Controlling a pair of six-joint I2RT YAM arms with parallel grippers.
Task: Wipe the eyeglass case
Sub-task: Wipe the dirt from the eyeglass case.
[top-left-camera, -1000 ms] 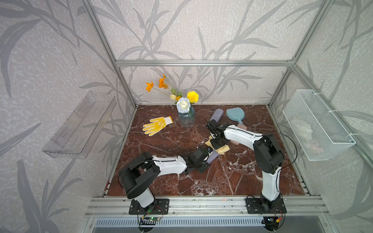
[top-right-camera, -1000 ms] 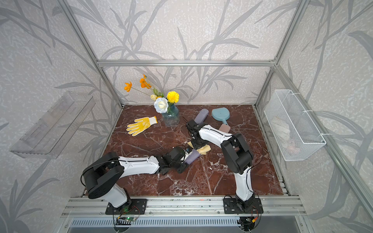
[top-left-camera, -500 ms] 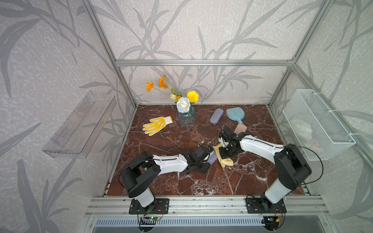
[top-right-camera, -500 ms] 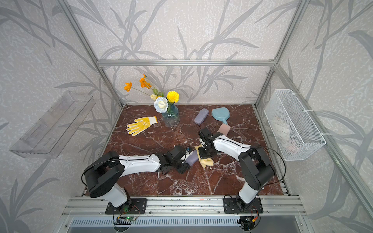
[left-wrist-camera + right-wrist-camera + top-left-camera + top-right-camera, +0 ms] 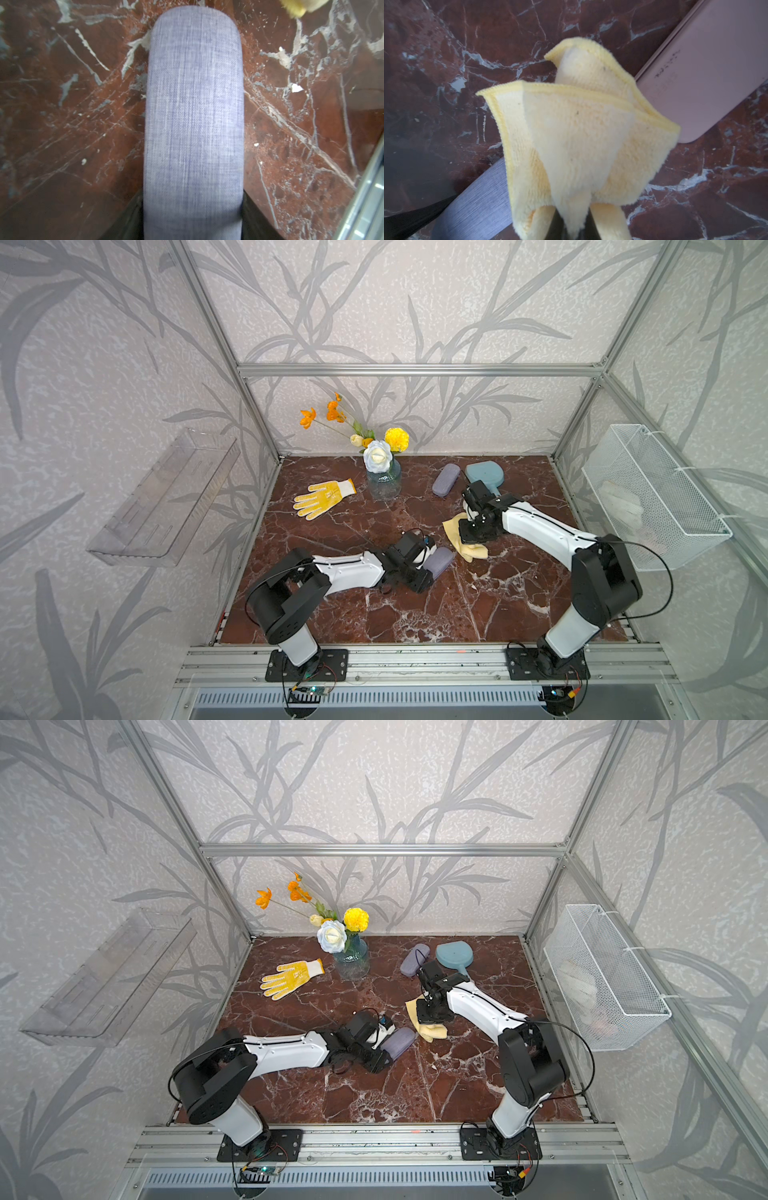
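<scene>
Grey-purple eyeglass case [image 5: 442,559] lies at frame centre in both top views, on the marble table [image 5: 415,614], with one end clenched in the left gripper [image 5: 430,568]. Just to its upper right, the right gripper [image 5: 467,534] is clamped tight on a bunched yellow cloth [image 5: 473,551]; cloth-to-case contact unclear.

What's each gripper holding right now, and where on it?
Left gripper clamps the eyeglass case at one end, across its width. Right gripper pinches a bunched fold of the yellow cloth.

woven eyeglass case [image 5: 193,124], fluffy cloth [image 5: 581,135], glossy marble table [image 5: 291,155]
</scene>
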